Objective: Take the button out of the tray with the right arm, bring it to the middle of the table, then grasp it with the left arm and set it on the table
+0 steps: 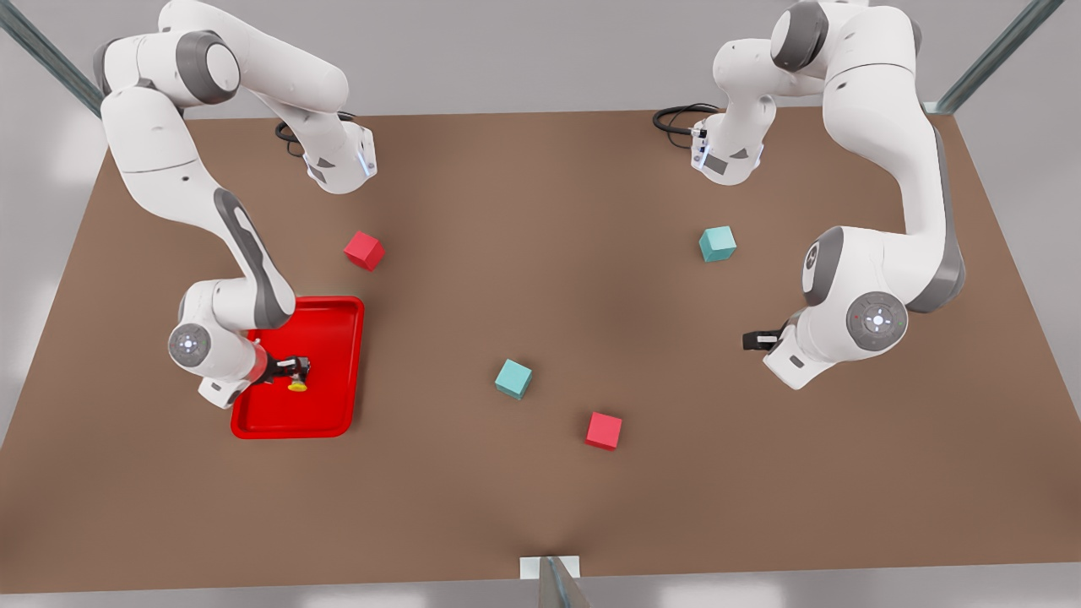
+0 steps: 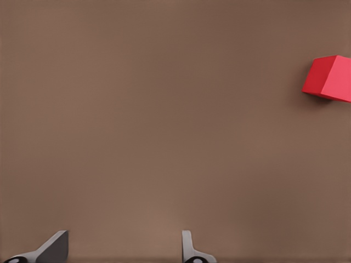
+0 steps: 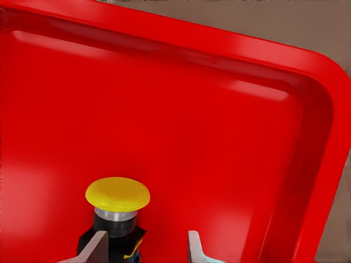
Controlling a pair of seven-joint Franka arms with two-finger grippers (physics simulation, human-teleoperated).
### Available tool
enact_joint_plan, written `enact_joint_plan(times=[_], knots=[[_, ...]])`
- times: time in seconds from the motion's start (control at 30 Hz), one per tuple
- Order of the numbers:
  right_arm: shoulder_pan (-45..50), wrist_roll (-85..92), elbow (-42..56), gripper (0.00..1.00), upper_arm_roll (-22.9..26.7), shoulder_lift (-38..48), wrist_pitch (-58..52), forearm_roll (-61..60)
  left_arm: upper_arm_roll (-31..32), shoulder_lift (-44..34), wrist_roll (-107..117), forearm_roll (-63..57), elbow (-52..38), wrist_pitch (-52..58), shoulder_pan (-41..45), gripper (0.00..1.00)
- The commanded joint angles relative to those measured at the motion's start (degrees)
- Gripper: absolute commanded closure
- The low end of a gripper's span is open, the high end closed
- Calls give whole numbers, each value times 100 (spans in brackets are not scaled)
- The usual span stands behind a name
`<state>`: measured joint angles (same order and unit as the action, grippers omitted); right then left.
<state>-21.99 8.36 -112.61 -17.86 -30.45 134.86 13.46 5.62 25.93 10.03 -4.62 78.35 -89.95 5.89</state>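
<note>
tray: glossy red plastic | button: smooth yellow cap, metallic collar | table: matte brown

i find no readable text, label, brand, number or sign anywhere here: none on my arms, none on the tray, none on the button, none on the cubes, none on the table.

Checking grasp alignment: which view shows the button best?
Right wrist view: the button is close, yellow cap and dark body clear, at one finger of the open right gripper. Front view shows it tiny in the tray.
</note>
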Motion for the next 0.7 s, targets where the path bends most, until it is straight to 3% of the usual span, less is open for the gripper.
enact_joint_plan(times=[0.0, 0.57, 0.67], knots=[[2, -106, 125, 36, -25, 66, -416, -45, 1, -9, 43, -4, -4, 22, 0, 0], [204, -713, 46, 35, -42, -180, -197, 8, 1, -9, 43, -4, -4, 13, -9, 0], [265, -730, 46, 27, -16, -294, -144, 8, 1, 0, 43, -4, -4, -5, -9, 0]])
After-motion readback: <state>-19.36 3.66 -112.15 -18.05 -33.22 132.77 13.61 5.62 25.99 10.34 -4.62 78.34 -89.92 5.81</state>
